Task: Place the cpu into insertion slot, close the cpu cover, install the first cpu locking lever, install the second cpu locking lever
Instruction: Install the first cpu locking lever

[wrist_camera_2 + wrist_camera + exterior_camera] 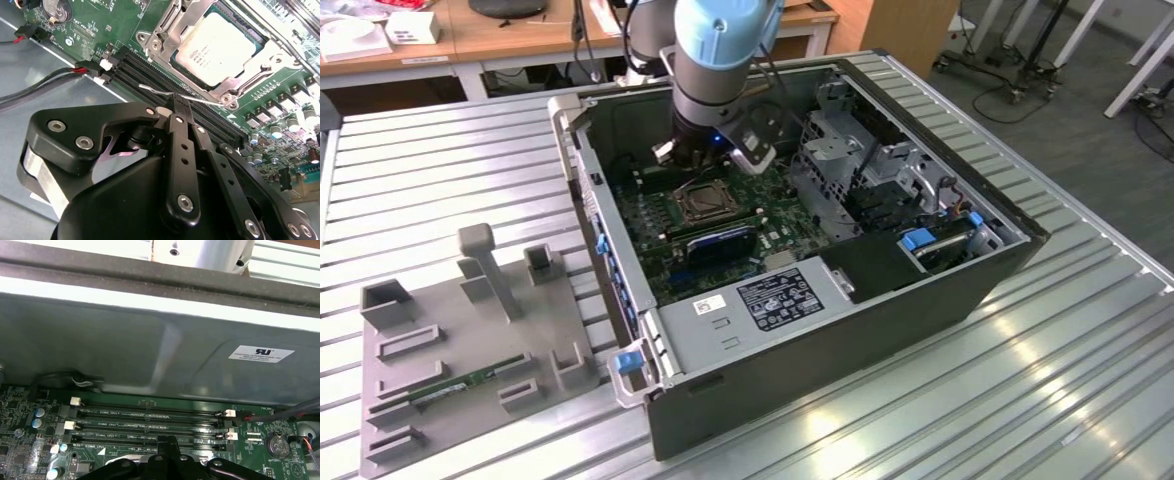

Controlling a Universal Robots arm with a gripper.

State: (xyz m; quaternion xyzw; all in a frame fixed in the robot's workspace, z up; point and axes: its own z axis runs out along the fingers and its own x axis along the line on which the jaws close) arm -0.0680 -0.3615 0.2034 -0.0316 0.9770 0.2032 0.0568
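Observation:
In the second wrist view the pale cpu point(220, 47) lies in the insertion slot, and the silver cpu cover point(165, 35) lies flat around it. A thin wire locking lever point(150, 89) runs along the socket's edge, above the black memory slots. My gripper point(175, 102) is shut, and its black fingertips touch the lever's wire near its middle. From the exterior view the insertion slot point(700, 203) sits mid-board in the open computer case, with my gripper point(707, 160) just behind it. The first wrist view has my gripper point(167, 442) over the memory slots.
Long black memory slots point(150, 422) lie between the socket and the case wall point(150, 350). Red and black cables point(50, 82) run near the board's edge. A metal drive cage point(854, 170) stands at the exterior view's right. A grey fixture point(467, 330) holding a green memory stick sits outside the case.

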